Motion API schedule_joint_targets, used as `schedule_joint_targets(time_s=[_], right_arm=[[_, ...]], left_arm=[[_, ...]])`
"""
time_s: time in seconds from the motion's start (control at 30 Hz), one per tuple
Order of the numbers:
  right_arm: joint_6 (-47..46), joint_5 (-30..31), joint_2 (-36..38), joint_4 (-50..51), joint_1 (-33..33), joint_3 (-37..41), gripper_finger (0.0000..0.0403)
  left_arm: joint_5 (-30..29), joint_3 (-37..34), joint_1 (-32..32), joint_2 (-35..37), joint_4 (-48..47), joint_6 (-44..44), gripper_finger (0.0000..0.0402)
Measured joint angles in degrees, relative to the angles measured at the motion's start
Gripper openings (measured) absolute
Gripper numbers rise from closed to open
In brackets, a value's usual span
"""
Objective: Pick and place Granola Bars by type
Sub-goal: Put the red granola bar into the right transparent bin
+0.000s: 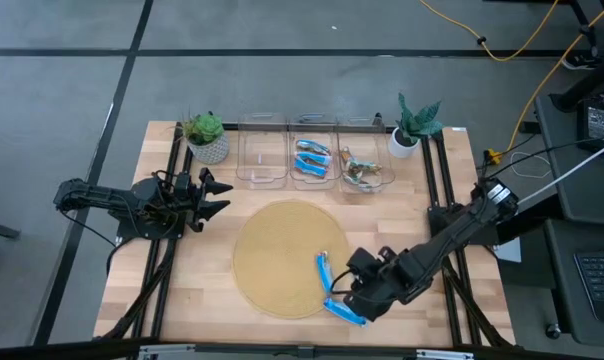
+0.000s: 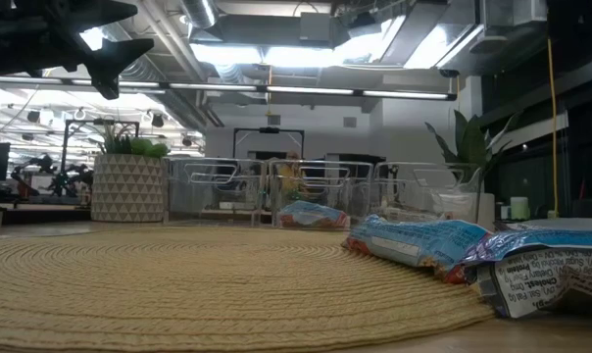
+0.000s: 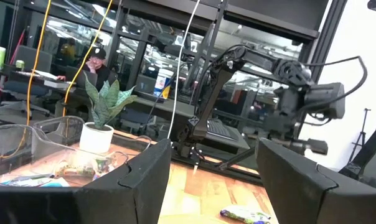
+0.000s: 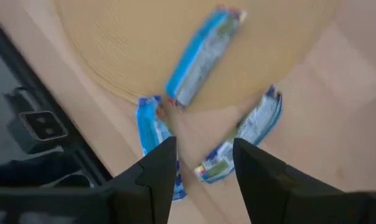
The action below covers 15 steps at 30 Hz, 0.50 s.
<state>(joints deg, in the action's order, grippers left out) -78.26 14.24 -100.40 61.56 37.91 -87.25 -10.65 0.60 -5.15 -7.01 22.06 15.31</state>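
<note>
On the table, three blue bars lie at the mat's five o'clock edge — the right end effector hovers open above them, poised to descend and grip one; the left end effector waits open at nine o'clock.

Hidden and cut-off parts

The right gripper covers part of the blue bars; the low view crops one wrapper.
</note>
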Motion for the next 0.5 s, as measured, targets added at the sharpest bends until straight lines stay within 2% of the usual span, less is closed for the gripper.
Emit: schedule_joint_targets(time_s=[0.2,0.37,0.5], right_arm=[[-2.07,-1.29,-0.04,-8.78,-0.55,4.76,0.016],[4.69,-1.86,-1.18,-18.77,-2.91,6.57,0.0167],[10.29,-2.04,-3.48,-26.62,-5.29,6.72,0.0191]], left_arm=[[0.01,0.0,-0.02,0.0,-0.01,0.0,0.0226],[0.01,0.0,0.0,0.0,-0.02,0.0,0.0226],[0.01,0.0,-0.02,0.0,0.0,0.0,0.0226]])
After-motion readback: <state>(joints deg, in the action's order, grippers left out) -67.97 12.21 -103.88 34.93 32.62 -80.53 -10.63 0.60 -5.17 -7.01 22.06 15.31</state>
